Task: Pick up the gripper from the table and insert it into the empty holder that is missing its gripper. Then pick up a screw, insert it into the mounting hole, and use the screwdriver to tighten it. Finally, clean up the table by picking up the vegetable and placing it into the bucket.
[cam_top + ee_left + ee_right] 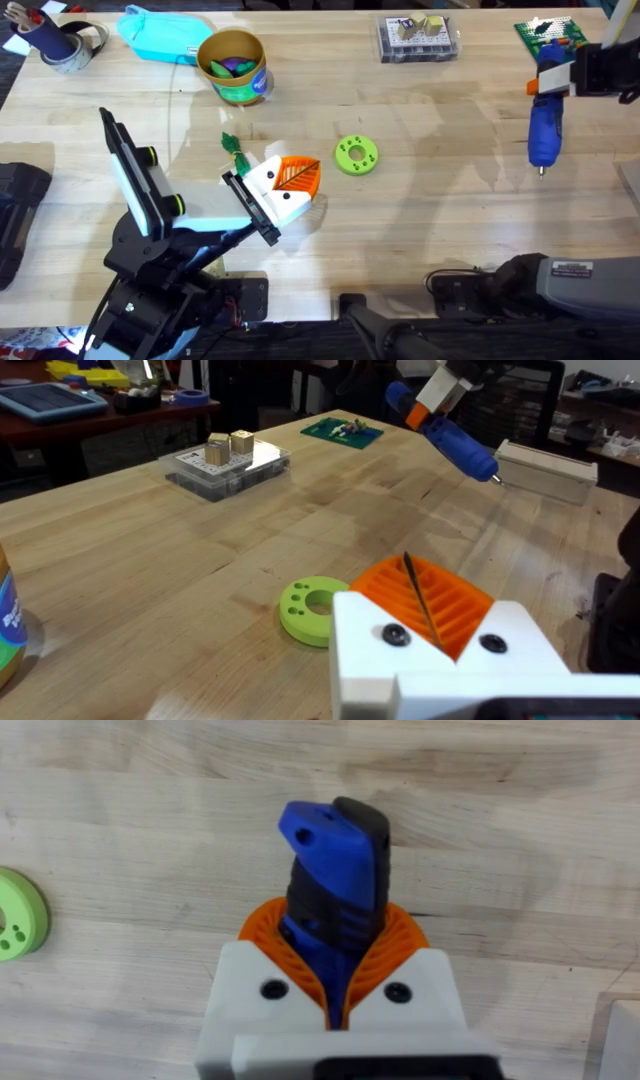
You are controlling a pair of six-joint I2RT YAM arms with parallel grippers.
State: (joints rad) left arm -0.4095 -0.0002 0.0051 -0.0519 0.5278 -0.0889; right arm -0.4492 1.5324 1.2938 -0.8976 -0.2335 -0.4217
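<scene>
Two arms in play. Left gripper (290, 190) fingers pressed together w/ nothing between, beside vegetable (232, 146); bucket (232, 67) behind. Right gripper (568, 72) clamps blue screwdriver (545, 128) mid-air, bit down (risk, imo: slip or tilt in pads). Bucket label unreadable.

Bright, even room light from above, pale glare patches on the wooden table (450, 120) toward one o'clock, soft short shadows under objects, left wrist foreground blurred, background room dim, right wrist view sharp on the wood grain
</scene>
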